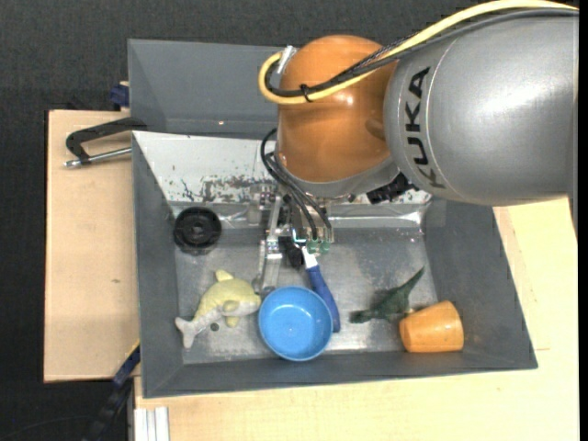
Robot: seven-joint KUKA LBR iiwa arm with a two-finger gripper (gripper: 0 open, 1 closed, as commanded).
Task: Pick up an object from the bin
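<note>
Blue bowl (pixel 294 324) sat at the bin's (pixel 156 246) front wall, with a yellow whale toy (pixel 225 303) just beside it on the left and a green dinosaur (pixel 390 303) and orange cup (pixel 432 329) to the right. Slim blue stick (pixel 322 294) ran along the bowl's right rim. Claw (pixel 290 260) hung just behind the bowl, over the stick's far end; apart or together, couldn't tell. Black ring (pixel 197 229) lay farther back left.

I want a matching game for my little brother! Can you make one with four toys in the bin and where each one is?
Things:
1 black round cap
2 yellow whale toy
3 blue bowl
4 orange cup

Places:
A bottom right of the bin
B bottom left corner
C bottom middle, next to the hand
D left side, higher up

Pairs: 1-D, 2-B, 3-C, 4-A
</note>
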